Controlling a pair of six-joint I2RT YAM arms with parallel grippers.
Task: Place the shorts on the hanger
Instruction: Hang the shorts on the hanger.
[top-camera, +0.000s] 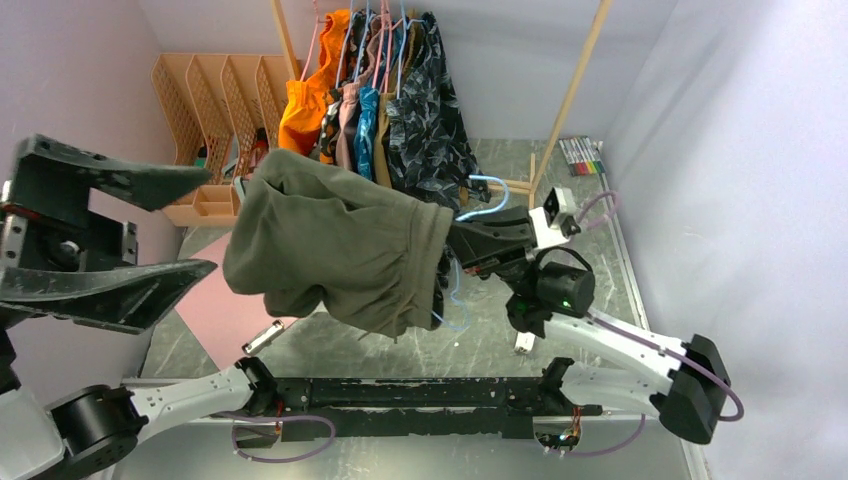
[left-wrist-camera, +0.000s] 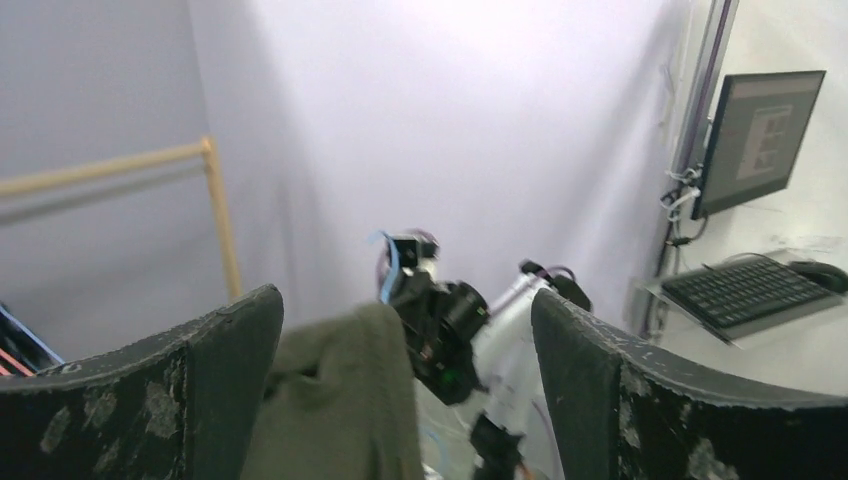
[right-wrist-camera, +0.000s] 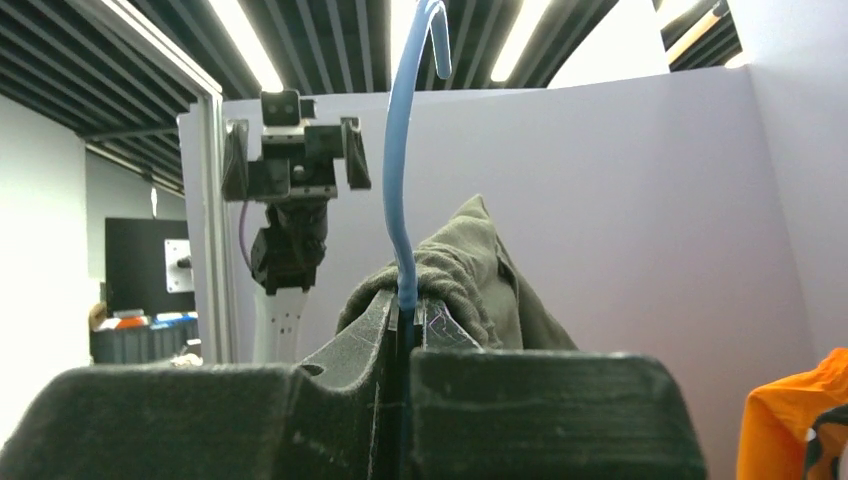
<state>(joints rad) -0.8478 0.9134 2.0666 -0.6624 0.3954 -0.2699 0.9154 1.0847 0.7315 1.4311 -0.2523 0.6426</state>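
Bright, even indoor light — soft shadows
Ceiling strips (right-wrist-camera: 240, 32) glare in the right wrist view; left pincer (left-wrist-camera: 407, 300) looks soft, out of focus.

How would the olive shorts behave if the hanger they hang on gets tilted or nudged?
Probably floppy: the shorts sag in folds over the hanger. Likely light, since the thin hanger carries them from the right gripper. Merely draped, they may slide off if tilted.

1. An orange garment (top-camera: 305, 108) and a dark patterned garment (top-camera: 435, 110) hung on a wooden rack (top-camera: 575, 85).
2. A tan mesh organizer (top-camera: 215, 100) stood at the table's (top-camera: 330, 352) back left.
3. Markers (top-camera: 582, 155) lay back right.
4. A pink sheet (top-camera: 230, 315) lay flat on the left.
5. A monitor (left-wrist-camera: 765, 135) stood above a keyboard (left-wrist-camera: 745, 290).
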